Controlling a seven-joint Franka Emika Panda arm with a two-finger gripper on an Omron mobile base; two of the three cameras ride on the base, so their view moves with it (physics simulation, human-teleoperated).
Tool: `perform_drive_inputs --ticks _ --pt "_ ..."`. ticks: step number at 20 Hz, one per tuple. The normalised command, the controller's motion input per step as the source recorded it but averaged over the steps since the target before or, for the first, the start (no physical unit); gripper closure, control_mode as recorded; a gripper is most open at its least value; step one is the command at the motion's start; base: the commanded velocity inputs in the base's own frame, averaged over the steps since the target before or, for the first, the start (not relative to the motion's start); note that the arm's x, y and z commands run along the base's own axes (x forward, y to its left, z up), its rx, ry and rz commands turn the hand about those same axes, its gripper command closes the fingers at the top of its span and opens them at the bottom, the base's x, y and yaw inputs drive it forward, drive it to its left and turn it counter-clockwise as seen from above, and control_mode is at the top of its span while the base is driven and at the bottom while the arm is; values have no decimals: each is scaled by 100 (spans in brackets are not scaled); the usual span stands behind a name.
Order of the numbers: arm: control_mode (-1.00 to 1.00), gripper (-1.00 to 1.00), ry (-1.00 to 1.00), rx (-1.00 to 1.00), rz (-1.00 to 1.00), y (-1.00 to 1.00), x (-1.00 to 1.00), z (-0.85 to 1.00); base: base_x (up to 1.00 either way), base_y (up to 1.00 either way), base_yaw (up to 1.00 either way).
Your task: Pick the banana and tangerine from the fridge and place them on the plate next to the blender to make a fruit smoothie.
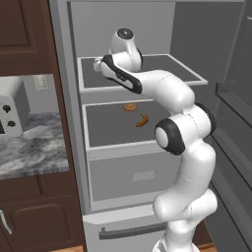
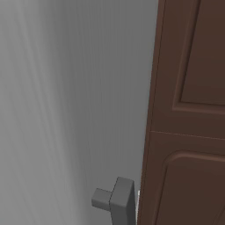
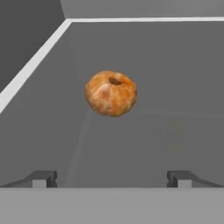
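Gripper (image 3: 112, 179) spread wide, nothing between the two dark fingertips (image 3: 43, 178), aimed at one tangerine (image 3: 111, 93) sitting apart from both tips, ahead and centred between them. Tangerine: plump, round, mottled orange with paler streaks, a dark stem dimple turned up and toward the camera; no real long axis, only slightly wider than tall. Resting on a flat grey shelf (image 3: 175, 65) with a pale edge strip running along its left side and far end.

From the left base camera, hand (image 1: 106, 63) reaching over the upper shelf (image 1: 189, 74) of the open fridge (image 1: 69, 123), the white arm (image 1: 182, 147) folded up in front. One shelf lower (image 1: 108, 130), one banana (image 1: 142, 121): small curved crescent, orange-brown with darker tips, long axis lying diagonally, one tip toward the back right, the other toward the front left. Just behind it and to its left, apart, one flat round tan ring-like item (image 1: 130, 107). Below that shelf, one grey drawer front (image 1: 133, 174), then a dark bar handle (image 1: 128, 231). Left of the fridge, one white toaster (image 1: 11, 114) on a marbled counter (image 1: 34, 152), brown cabinets above and beneath.

From the right base camera, a grey panel (image 2: 66, 96) with a dark handle stub (image 2: 116, 198) beside a brown cabinet door (image 2: 193, 110).
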Motion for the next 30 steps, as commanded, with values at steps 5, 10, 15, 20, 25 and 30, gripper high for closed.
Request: perform_drive_inputs --ticks 5,10,15,20,25,30 --pt "-100 -100 0 0 -2 3 55 -14 0 0 0" --pt "-100 -100 0 0 -2 13 53 -20 0 0 0" --pt "-100 -100 0 0 -2 13 50 -20 0 0 0" --pt "-100 100 0 0 0 -12 -2 -72 0 0 0" --pt "-100 100 -10 3 0 -22 -26 -40 0 0 0" --pt "-100 100 -28 6 0 -38 -90 -44 0 0 0"
